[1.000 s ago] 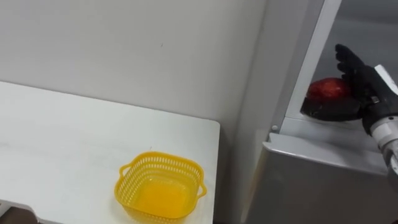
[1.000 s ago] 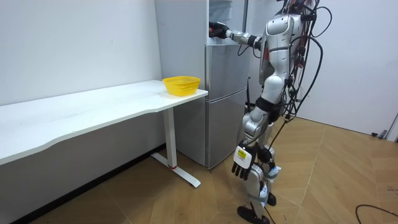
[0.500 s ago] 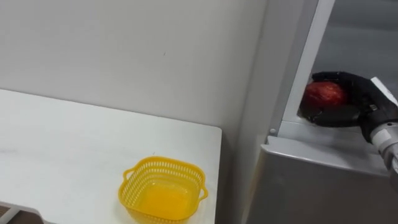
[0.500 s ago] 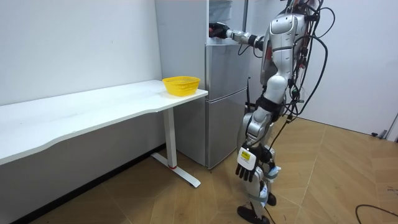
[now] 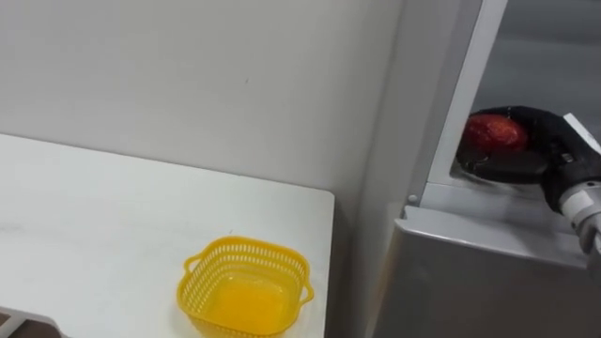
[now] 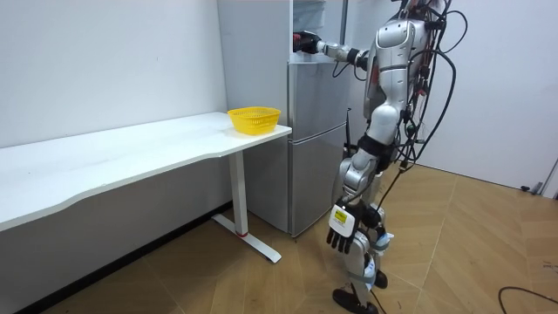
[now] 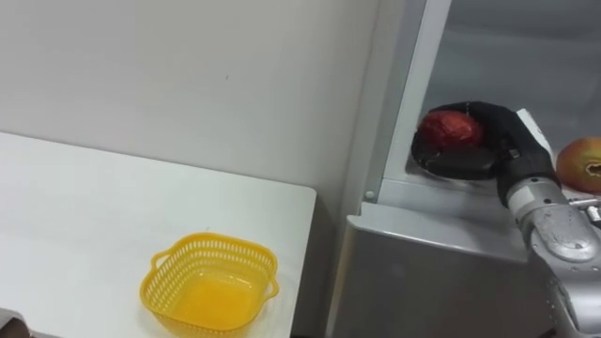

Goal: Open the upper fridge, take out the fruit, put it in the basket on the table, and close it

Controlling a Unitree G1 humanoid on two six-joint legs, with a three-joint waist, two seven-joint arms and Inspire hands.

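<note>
A red apple (image 5: 495,132) sits at the front of the open upper fridge compartment (image 5: 545,56). My right hand (image 5: 547,143) reaches in from the right, and its dark fingers curl over the top and far side of the apple (image 7: 449,127). A dark rounded shape lies under the apple; whether it is a dish or my thumb I cannot tell. In the room view I stand upright in front of the fridge (image 6: 314,131) with my right arm stretched into it. My left hand (image 6: 340,234) hangs by my leg, fingers relaxed.
A second reddish-orange fruit (image 7: 582,164) lies on the same shelf to the right of my hand. The shut lower fridge door (image 5: 488,272) is just below. A yellow plastic basket (image 5: 244,286) stands empty on the white table (image 5: 94,216) near its right end, beside the fridge.
My right hand's fingers, straight and upright behind the apple a second ago, have curled down round it. The view has shifted a little.
</note>
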